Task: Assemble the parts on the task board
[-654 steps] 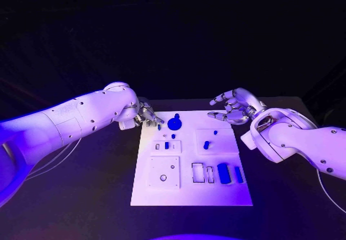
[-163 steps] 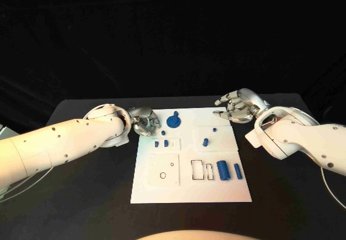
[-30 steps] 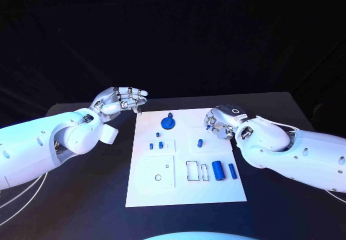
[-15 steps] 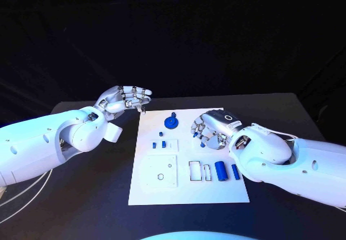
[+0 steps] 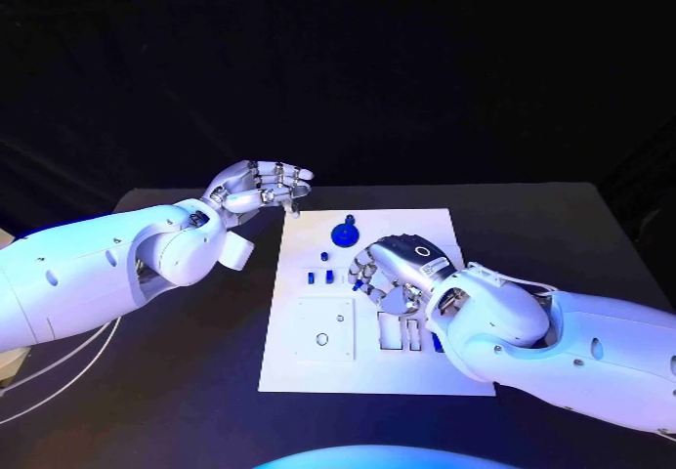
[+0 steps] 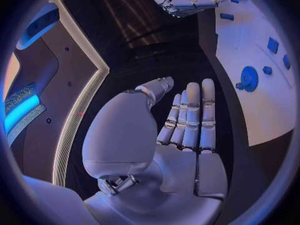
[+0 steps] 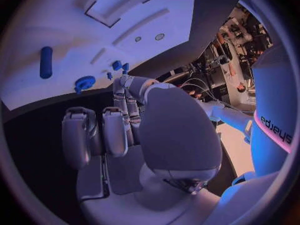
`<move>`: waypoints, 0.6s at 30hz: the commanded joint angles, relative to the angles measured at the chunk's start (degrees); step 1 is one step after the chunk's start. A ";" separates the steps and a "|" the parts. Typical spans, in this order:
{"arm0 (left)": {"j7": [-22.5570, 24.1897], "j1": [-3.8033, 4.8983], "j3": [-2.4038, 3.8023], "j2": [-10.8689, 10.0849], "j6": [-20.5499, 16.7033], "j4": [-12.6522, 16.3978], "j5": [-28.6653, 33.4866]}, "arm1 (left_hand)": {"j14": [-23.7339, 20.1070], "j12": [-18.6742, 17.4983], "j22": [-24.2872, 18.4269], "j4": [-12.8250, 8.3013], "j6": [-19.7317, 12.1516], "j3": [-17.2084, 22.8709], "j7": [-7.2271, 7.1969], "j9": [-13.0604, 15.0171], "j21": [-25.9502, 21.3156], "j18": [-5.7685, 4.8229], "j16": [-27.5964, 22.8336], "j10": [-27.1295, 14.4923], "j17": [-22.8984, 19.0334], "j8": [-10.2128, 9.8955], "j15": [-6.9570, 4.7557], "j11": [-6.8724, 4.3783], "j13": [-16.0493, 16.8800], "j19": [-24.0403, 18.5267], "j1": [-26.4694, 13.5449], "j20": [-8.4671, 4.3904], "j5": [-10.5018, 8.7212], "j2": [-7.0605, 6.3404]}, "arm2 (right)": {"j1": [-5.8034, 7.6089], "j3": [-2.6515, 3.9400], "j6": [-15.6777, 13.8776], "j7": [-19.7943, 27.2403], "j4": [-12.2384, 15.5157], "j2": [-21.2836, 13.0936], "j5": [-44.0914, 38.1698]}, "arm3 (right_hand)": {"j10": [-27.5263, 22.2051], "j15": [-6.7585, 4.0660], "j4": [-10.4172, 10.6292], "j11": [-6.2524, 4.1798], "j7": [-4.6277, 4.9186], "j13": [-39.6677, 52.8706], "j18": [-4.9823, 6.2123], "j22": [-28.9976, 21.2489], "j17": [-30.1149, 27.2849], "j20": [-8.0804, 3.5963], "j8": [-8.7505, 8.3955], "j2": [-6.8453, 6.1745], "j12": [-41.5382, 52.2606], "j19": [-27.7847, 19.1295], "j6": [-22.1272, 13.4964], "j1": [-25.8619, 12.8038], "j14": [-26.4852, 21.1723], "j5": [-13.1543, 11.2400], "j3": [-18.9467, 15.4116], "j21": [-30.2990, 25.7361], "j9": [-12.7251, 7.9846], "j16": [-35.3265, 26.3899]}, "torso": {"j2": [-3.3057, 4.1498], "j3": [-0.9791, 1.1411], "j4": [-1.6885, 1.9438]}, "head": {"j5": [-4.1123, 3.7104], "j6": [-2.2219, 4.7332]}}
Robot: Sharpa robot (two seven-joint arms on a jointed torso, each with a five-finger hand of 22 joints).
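Note:
The white task board (image 5: 317,366) lies in the middle of the black table. A round blue part with a knob (image 5: 345,234) stands near its far edge, and small blue pieces (image 5: 316,277) stand nearer, left of centre. My right hand (image 5: 396,273) hovers over the board's middle with its fingers curled down, covering the right-hand recesses. Its fingertips (image 7: 127,83) point at small blue pieces (image 7: 117,65) beside the round part (image 7: 84,82); they grip another small blue piece. A blue cylinder (image 7: 46,61) lies further along the board. My left hand (image 5: 267,186) floats off the far left corner, its straight fingers (image 6: 190,117) holding nothing.
A square plate with a round hole fills the board's near left. Bare black table (image 5: 169,381) surrounds the board. My right forearm (image 5: 564,342) lies across the board's near right corner. The left wrist view shows the board (image 6: 262,110) beside my left hand and my right hand (image 6: 181,1) beyond.
My right hand has swept from the board's far right edge inward over its middle, carrying a small blue piece from the right plate. My left hand has risen off the far left corner.

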 commanded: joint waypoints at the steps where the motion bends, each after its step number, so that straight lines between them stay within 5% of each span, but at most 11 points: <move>1: 0.40 0.03 0.05 0.29 0.48 0.13 0.11 | -0.16 -0.36 -0.08 -0.15 -0.27 -0.09 2.56 0.02 -0.38 0.81 -0.19 -0.38 -0.05 0.35 0.35 0.12 -0.09 0.36 0.63 0.24 0.08 0.04 | -0.79 -0.10 1.06 0.78 -0.44 0.78 -0.59 | 1.79 -0.22 -0.38 -1.45 0.15 0.08 0.28 12.07 -0.12 -0.42 0.28 0.03 0.18 3.41 0.40 -0.36 2.77 0.11 -0.09 0.20 0.11 -0.12 | 0.03 -0.07 0.12 | 0.38 -0.34; 18: 0.20 0.04 0.05 0.82 0.63 0.22 0.11 | -0.24 -0.31 -0.08 -0.19 -0.27 -0.15 2.58 0.06 -0.38 0.80 -0.23 -0.43 -0.08 0.53 0.39 0.16 -0.12 0.33 0.66 0.26 0.11 0.03 | -3.58 -0.55 2.23 0.92 -3.40 3.97 -0.93 | 1.80 -0.23 -0.49 -1.41 0.19 0.08 0.29 12.07 -0.13 -0.43 0.26 0.05 0.13 3.40 0.35 -0.39 2.76 0.18 -0.03 0.17 0.14 -0.12 | 0.05 0.06 -0.03 | 1.61 -1.35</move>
